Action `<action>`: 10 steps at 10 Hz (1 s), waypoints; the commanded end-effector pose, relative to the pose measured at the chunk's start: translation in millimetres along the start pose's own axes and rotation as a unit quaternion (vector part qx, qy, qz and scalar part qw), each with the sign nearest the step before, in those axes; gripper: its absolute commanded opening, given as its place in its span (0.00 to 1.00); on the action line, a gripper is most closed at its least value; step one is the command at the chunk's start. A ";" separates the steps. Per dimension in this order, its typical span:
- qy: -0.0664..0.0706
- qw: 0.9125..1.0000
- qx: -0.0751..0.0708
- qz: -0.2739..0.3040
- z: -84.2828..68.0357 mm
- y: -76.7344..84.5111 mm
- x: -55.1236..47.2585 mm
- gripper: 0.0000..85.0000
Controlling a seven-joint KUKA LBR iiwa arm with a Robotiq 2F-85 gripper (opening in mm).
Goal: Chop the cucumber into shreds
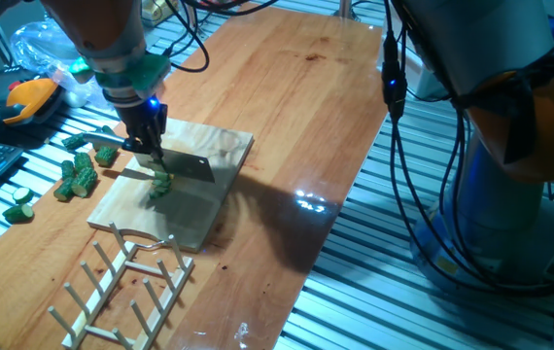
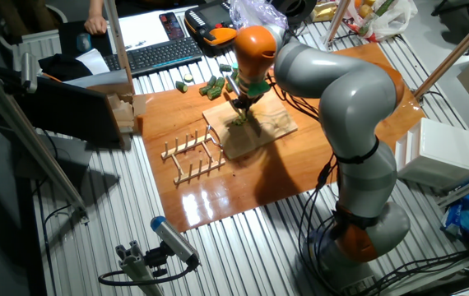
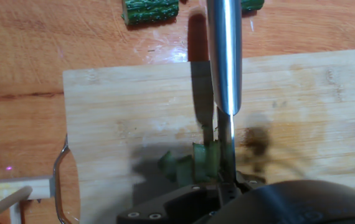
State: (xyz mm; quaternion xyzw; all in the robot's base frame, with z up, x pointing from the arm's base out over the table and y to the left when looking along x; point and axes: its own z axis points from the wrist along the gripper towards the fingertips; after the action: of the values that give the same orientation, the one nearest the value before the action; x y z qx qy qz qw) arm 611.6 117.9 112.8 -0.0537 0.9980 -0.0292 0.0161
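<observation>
My gripper [image 1: 151, 146] is shut on a knife [image 1: 188, 167] with a grey blade and a silver handle [image 3: 224, 56]. The blade is held edge-down just above the wooden board [image 1: 209, 209]. A small cluster of pale-green shreds [image 1: 160, 184] with dark-green edges lies against the blade, and it shows in the hand view [image 3: 193, 163] just left of the blade. I see no whole round slice on the board. In the other fixed view the gripper [image 2: 241, 103] is over the board [image 2: 267, 131], with the shreds [image 2: 241, 121] under it.
A heap of dark-green knobbly cucumber chunks [image 1: 83, 173] lies left of the board. A wooden dish rack [image 1: 126, 292] stands at the near end. A keyboard [image 2: 156, 53] and an orange tool [image 1: 24, 99] lie off the tabletop.
</observation>
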 end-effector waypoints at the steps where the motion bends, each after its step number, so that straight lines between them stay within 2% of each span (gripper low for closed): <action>1: 0.000 1.000 0.000 0.000 0.9 0.1 -0.3 0.00; 6: -0.003 1.000 -0.005 0.001 7.2 0.5 -0.7 0.00; 10: -0.013 1.000 -0.014 0.005 22.1 3.7 -3.1 0.00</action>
State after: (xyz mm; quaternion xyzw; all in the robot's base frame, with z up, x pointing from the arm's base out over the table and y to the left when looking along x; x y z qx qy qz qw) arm 615.5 120.6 92.0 -0.0492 0.9983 -0.0136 0.0295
